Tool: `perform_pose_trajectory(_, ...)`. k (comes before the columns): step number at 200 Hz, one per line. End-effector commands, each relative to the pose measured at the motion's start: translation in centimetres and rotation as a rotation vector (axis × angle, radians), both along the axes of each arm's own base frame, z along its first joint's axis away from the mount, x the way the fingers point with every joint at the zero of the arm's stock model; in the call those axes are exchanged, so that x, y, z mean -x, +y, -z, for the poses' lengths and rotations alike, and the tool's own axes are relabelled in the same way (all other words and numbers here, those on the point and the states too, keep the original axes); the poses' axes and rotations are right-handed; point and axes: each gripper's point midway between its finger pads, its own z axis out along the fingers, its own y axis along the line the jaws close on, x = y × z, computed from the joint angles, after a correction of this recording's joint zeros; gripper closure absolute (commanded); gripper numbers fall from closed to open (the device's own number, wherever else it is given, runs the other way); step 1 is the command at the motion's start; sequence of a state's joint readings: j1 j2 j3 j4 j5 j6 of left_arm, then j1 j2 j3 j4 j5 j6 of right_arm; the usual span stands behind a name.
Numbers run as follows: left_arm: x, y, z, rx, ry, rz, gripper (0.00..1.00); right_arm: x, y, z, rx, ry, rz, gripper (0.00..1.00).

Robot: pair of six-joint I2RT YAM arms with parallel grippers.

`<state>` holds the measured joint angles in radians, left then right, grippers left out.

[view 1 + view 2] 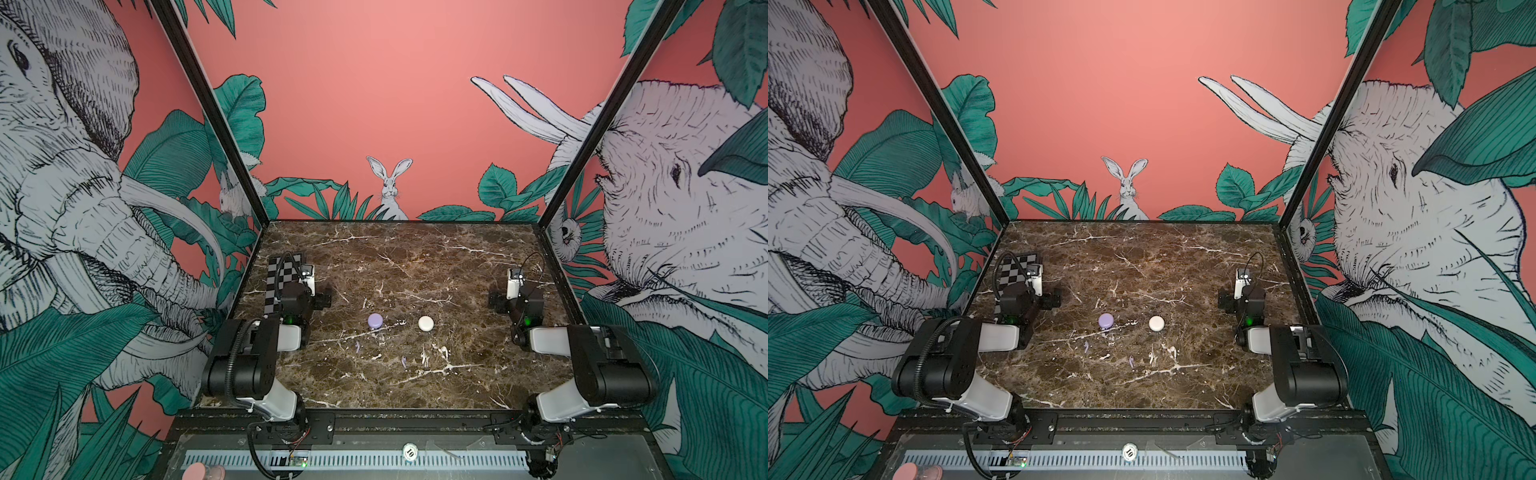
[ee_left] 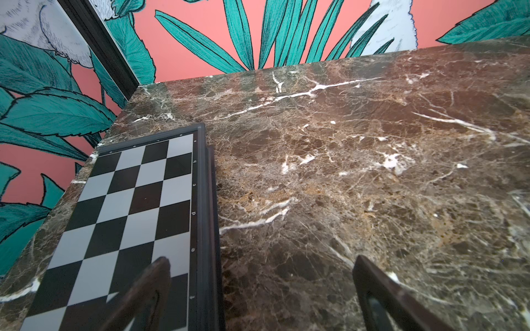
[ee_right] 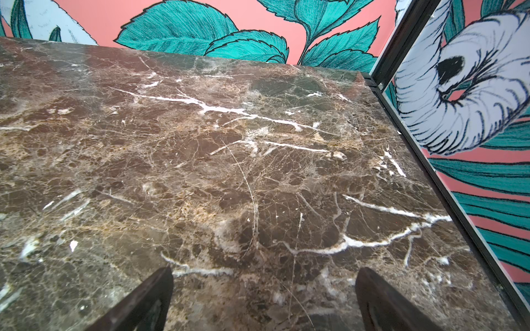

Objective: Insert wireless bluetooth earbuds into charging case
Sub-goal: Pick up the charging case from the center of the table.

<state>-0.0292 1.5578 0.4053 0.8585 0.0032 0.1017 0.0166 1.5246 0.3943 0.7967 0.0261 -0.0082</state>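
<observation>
2 cases mid-table: lilac case point(image 1: 375, 320), white case point(image 1: 426, 323). Nearer the front edge: 2 lilac earbuds point(image 1: 357, 347) point(image 1: 403, 361), 2 white earbuds point(image 1: 424, 358) point(image 1: 444, 351). Brown marble table point(image 1: 415, 257), jungle-mural walls point(image 1: 374, 104). Jaws apart on left gripper point(image 2: 261, 275) and right gripper point(image 3: 263, 278).

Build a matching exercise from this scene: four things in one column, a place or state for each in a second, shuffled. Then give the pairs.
Things:
1. lilac case
2. white case
3. chessboard
4. left gripper

Places or states:
A. open, nothing between its fingers
B. mid-table, on the robot's right of its twin
C. lying flat at the far left
D. mid-table, on the robot's left of its twin

Pairs: 1-D, 2-B, 3-C, 4-A
</observation>
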Motion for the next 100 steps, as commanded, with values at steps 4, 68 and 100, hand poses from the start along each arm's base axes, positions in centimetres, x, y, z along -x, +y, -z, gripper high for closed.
perform_pose_trajectory(4,-0.4,0.1,-0.9,-0.006,-0.029,0.003,0.01,-0.9,-0.5,-1.7,0.001,-0.062,0.024,0.02)
perform_pose_trajectory(68,2.1,3.5,-11.6,0.213,-0.145,-0.27,0.01,2.7,-4.0,-14.9,-0.295,-0.272,0.361,0.02)
perform_pose_trajectory(100,5.6,4.3,-13.8,0.63,-0.081,-0.478,0.01,5.6,-4.8,-16.4,-0.724,-0.244,0.555,0.02)
